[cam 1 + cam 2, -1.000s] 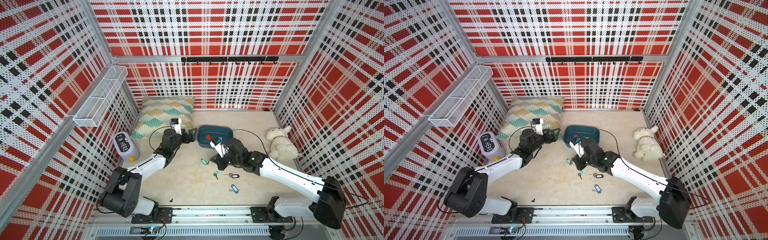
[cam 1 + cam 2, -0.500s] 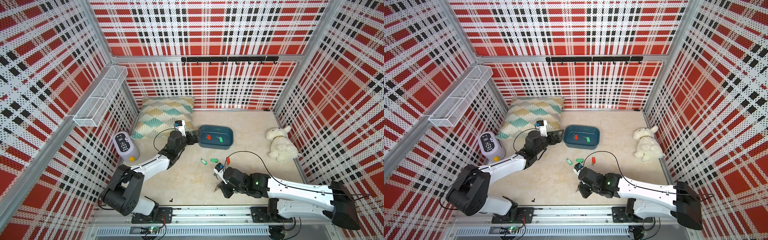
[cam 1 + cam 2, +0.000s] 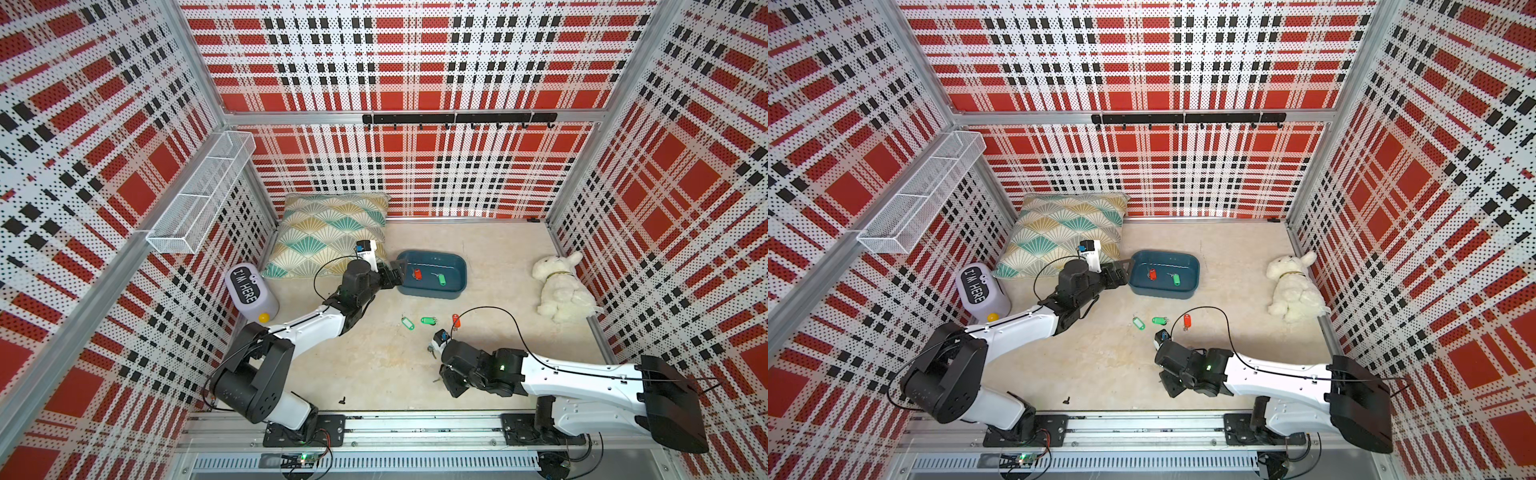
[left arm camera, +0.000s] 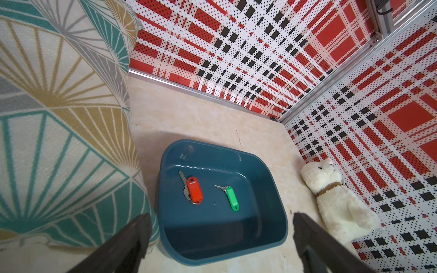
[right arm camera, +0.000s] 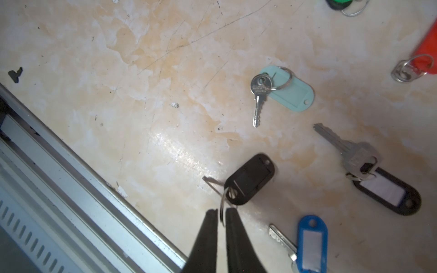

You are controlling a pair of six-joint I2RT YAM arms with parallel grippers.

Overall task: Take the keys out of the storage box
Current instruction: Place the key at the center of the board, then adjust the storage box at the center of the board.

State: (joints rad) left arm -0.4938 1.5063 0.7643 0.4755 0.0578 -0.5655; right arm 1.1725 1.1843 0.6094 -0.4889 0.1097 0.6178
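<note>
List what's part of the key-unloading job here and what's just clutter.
Job: storage box; red-tagged key and green-tagged key inside it; keys already out on the floor.
Lying about: patterned cushion; white plush dog; purple "I'M HERE" canister; wire-mesh basket; black hook rail.

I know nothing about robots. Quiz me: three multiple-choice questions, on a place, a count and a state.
1. The storage box sits: A. beside the cushion. B. on the cushion. C. in the air.
2. The keys inside it number: A. none. B. two. C. five.
3. The left claw is: A. shut on a key. B. shut on the rim. C. wide open.
Answers: A, it stands right next to the cushion; B, one red-tagged key, one green-tagged key; C, its fingers stand far apart.
</note>
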